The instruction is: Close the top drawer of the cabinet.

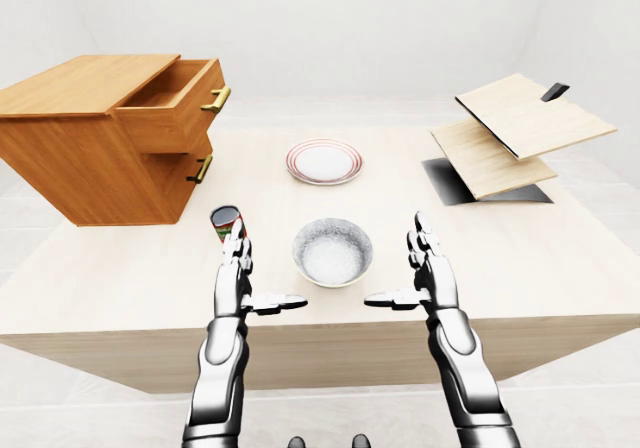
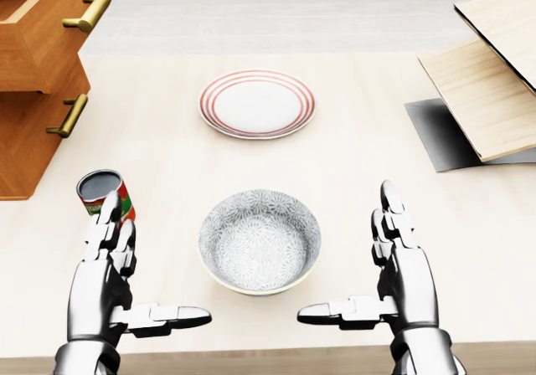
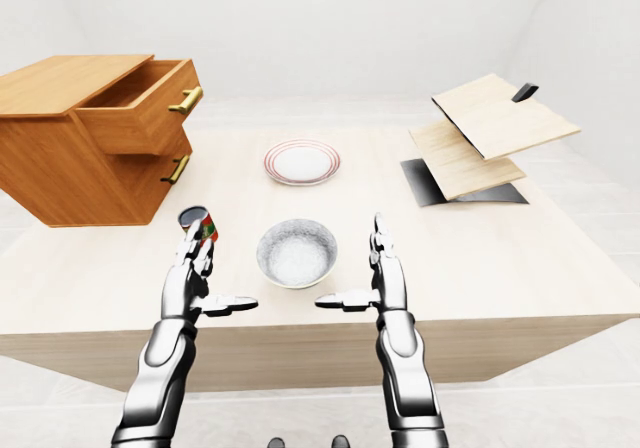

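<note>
A wooden cabinet (image 1: pixel 80 153) stands at the table's upper left in the left-eye view. Its top drawer (image 1: pixel 175 103) is pulled out, brass handle (image 1: pixel 217 99) facing right; the lower drawer's handle (image 1: pixel 200 169) sits flush beneath. My left hand (image 1: pixel 250 278) is open near the table's lower edge, fingers up and thumb pointing right, well below the drawer. My right hand (image 1: pixel 415 273) mirrors it, open, thumb pointing left. Neither hand touches anything.
A red-and-green can (image 2: pixel 105 195) stands just behind my left hand. Between the hands sits a grey patterned bowl (image 2: pixel 260 241), and a red-rimmed plate (image 2: pixel 257 104) lies above it. Tilted wooden boards (image 1: pixel 515 128) on a dark stand occupy the upper right.
</note>
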